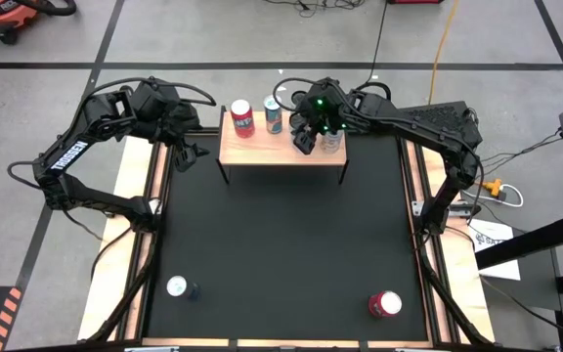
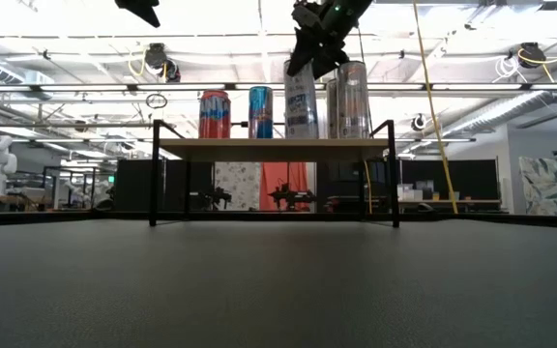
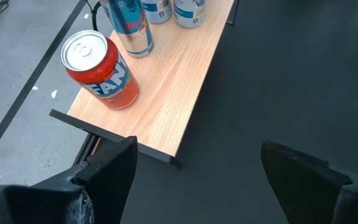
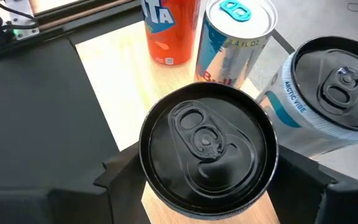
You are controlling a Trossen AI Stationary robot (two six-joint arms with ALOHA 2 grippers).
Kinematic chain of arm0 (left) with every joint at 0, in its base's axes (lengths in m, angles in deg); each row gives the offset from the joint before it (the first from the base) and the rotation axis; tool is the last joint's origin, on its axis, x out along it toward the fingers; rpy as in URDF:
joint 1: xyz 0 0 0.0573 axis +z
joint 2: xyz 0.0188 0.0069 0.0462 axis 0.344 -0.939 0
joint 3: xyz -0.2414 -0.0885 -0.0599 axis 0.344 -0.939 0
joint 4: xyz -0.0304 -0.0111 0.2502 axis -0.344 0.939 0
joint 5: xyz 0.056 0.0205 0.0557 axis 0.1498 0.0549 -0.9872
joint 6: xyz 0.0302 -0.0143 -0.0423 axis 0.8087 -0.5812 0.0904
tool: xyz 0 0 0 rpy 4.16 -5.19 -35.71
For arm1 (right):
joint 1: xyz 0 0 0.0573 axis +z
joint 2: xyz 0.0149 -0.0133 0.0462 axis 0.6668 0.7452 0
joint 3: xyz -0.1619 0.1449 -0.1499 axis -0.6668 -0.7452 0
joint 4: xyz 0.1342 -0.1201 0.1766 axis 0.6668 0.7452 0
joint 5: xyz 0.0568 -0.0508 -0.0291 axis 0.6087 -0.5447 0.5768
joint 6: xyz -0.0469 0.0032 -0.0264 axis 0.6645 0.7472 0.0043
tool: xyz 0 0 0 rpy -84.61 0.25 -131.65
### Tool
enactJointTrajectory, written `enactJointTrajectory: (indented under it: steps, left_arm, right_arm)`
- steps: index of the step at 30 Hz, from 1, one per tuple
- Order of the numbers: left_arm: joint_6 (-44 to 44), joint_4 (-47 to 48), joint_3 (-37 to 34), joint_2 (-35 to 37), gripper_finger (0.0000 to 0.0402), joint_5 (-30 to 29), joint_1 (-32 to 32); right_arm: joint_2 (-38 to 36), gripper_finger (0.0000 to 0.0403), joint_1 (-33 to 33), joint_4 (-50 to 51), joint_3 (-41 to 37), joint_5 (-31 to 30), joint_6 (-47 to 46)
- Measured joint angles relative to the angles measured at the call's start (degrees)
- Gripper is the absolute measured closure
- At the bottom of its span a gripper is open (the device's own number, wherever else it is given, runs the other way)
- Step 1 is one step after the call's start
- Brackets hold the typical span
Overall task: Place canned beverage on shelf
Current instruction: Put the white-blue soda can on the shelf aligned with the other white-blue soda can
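High view: we saw the shelf [image 1: 262, 149] at the table's far edge, the right gripper [image 1: 318, 125] directly over its right part, and the left gripper [image 1: 186, 137] just off its left end. Two more cans, a silver-topped can [image 1: 177, 286] and a red can [image 1: 385, 304], stood well apart at the near edge.

Low view: we counted a red Fanta can [image 2: 214, 114], a blue can [image 2: 260, 112] and taller cans on the board, one of them tilted, with the right gripper [image 2: 315, 43] above the black-topped can [image 2: 301, 101].

Left wrist view: the left gripper [image 3: 197, 171] had its fingers spread wide and held nothing; the Fanta can [image 3: 99, 70] stood upright ahead of them on the shelf's end.

Right wrist view: the black-topped can [image 4: 207, 149] sat tilted between the right fingers [image 4: 126, 171], its long axis leaning. We could not tell whether the pads pressed its sides or stood just clear.

Judgement: we took the can as resting on the board; the coming move seemed to be a straight lift clear, without nudging the pale can [image 4: 328, 102] just beside it.
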Motion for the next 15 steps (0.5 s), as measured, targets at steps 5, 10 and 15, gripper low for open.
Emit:
enactJointTrajectory:
  steps: [5,10,15]
  left_arm:
    - [0.0,0.0,0.0,0.0,0.0063,0.0,0.0]
    - [0.0,0.0,0.0,0.0,0.0063,0.0,0.0]
    - [0.0,0.0,0.0,0.0,0.0063,0.0,0.0]
  right_arm:
    - [0.0,0.014,-0.1,0.0,0.0,0.1,0.0]
    - [0.0,0.014,-0.2,-0.3,0.0,2.7,0.0]
    - [0.0,0.014,-0.4,-0.8,0.0,3.3,-0.1]
